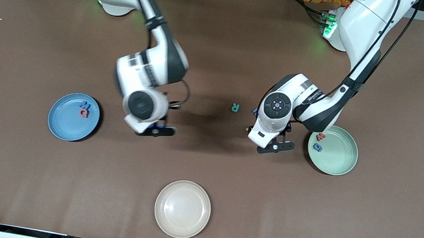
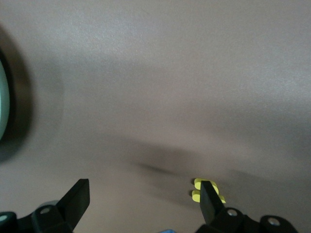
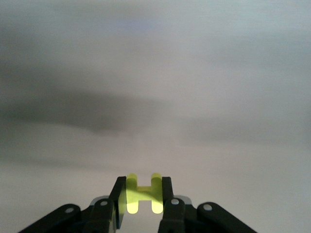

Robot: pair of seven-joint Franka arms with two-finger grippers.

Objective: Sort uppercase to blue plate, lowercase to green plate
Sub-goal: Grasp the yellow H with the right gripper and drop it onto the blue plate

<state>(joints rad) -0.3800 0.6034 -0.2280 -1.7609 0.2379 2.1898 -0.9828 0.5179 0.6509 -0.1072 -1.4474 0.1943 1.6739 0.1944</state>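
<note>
Gripping the yellow H (image 3: 141,193) between closed fingers, the right gripper (image 1: 156,130) hung over bare table beside the blue plate (image 1: 64,126); we saw the left gripper (image 1: 276,146) spread wide, low beside the green plate (image 1: 339,166).

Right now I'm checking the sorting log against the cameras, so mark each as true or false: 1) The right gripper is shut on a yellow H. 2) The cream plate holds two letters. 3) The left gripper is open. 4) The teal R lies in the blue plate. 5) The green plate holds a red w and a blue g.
1) True: the right gripper is shut on the yellow H, in the air over the table.
2) False: the cream plate holds nothing.
3) True: the left gripper is open over the table beside the green plate.
4) False: the teal R lies on the table between the arms; the blue plate holds a blue M and red Q.
5) True: red w, blue g.
</note>
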